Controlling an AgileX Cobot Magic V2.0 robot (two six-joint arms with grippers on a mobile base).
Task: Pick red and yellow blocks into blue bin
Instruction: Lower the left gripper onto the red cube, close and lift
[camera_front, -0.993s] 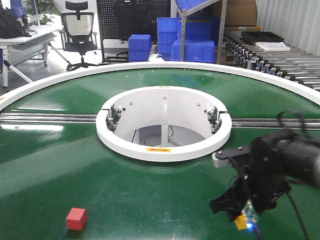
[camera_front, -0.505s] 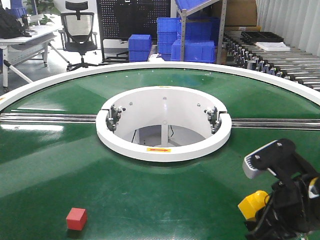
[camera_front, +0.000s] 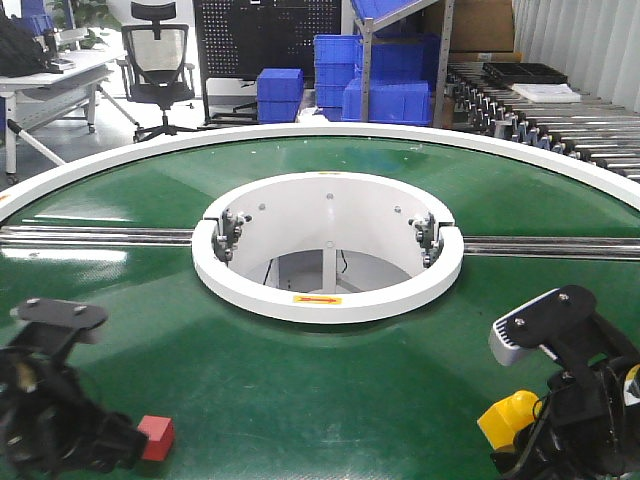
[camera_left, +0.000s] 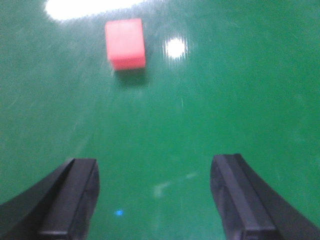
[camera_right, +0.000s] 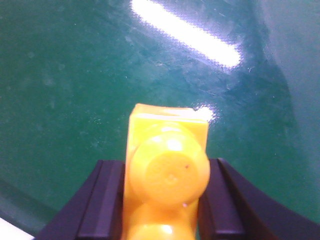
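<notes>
1. Found the left gripper (camera_left: 154, 172) spread wide, both dark fingers (camera_left: 75, 195) clear of everything and gripping nothing.
2. Noted the red cube (camera_left: 125, 43) resting flat on the green table (camera_front: 330, 390), ahead of the open fingers and apart from them. Wrist view blurred.
3. In the front view, located the same cube at the near left of the table, its left side partly hidden behind the left gripper's dark body.
4. Found the right gripper (camera_right: 164, 200) clamped on the yellow brick (camera_right: 167, 132), one finger pressed to each side.
5. Judged the brick clear of the table surface, with a round stud turned toward the wrist camera and green tabletop showing beyond it.
6. In the front view, placed brick and right gripper at the near right of the table, well apart from the cube.
7. Recorded a white ring (camera_front: 330, 300) at the table's centre, farther back than both grippers. Also recorded stacked blue crates (camera_front: 385, 100) and an office chair (camera_front: 160, 60) on the floor behind the table.
</notes>
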